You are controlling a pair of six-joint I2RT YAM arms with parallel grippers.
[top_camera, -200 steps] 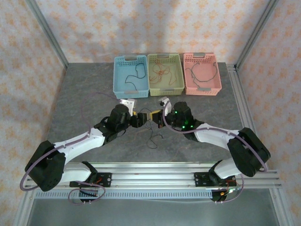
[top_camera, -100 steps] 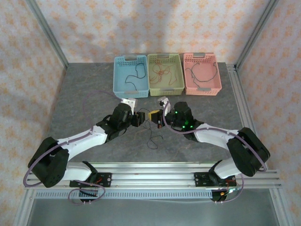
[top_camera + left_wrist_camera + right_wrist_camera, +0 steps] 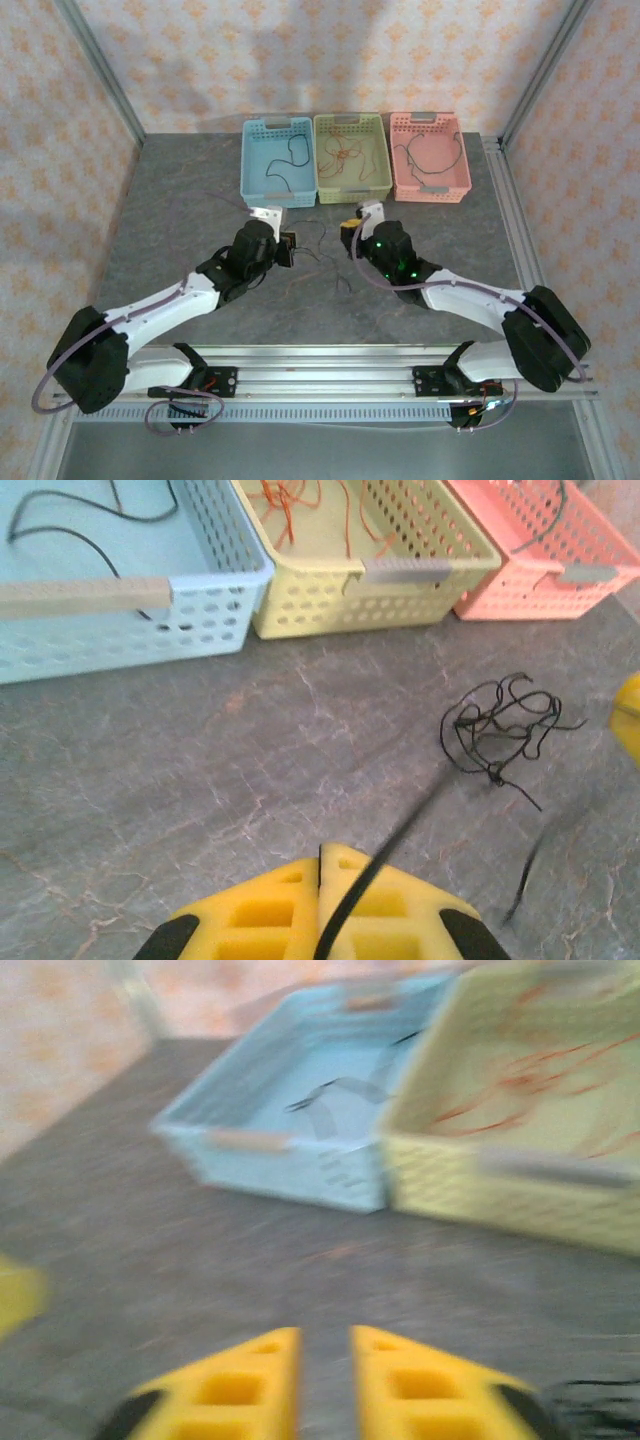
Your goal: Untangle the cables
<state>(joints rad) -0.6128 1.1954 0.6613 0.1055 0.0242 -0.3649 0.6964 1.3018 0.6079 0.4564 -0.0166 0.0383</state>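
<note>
**3 baskets filled, 1 knot left**

Left wrist: the left claw (image 3: 322,865) is clamped shut on a black strand (image 3: 400,830). The strand runs up to a knotted tangle (image 3: 490,772) on the worktop (image 3: 200,760), well short of the blue basket (image 3: 215,610), green basket (image 3: 320,605) and pink basket (image 3: 520,598).

Right wrist, blurred: the right claw (image 3: 325,1345) has its fingers slightly parted, with nothing between them.

From above: all 3 baskets hold loose cables (image 3: 345,152). I'd judge most of the sorting done, with only this knot left.

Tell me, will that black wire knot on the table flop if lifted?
Probably floppy: the black wire tangle lies in loose curls. Likely very light, being so thin. It may lift as one clump, since its loops cross.
</note>
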